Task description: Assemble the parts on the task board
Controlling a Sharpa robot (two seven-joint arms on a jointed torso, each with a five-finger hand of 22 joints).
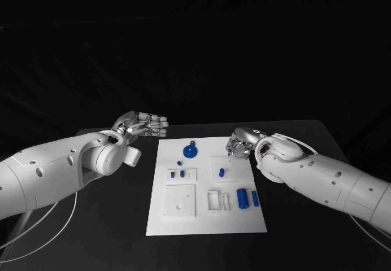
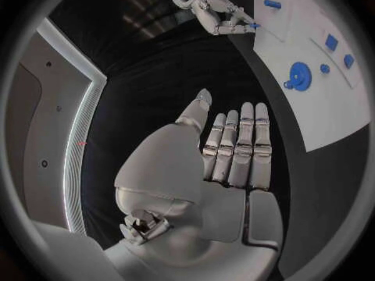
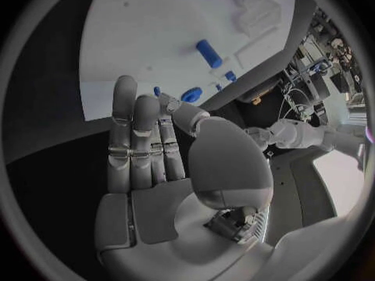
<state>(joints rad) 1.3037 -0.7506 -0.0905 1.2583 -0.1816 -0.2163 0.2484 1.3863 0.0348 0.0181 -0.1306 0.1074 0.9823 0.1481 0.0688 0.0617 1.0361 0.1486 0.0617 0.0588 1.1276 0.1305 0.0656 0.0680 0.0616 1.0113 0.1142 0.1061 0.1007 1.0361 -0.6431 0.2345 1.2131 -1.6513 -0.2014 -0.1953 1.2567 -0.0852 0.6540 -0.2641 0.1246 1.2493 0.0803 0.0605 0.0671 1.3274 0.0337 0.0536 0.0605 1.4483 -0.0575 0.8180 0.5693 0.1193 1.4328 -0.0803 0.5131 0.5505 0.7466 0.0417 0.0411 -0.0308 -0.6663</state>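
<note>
Matte black table (image 1: 98, 237), flat white task board (image 1: 244, 223), round blue part (image 1: 190, 151)

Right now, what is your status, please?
Left hand open, beside the task board. Right hand closed at its far right edge. Small blue part in the right hand. Nothing in the way.

Head view: from above, looking down on the black table (image 1: 326, 169) and the white board (image 1: 208, 217). Wrist views: close behind each palm, facing along the fingers. Shared by all three: the board with its blue parts (image 2: 299, 76).
</note>
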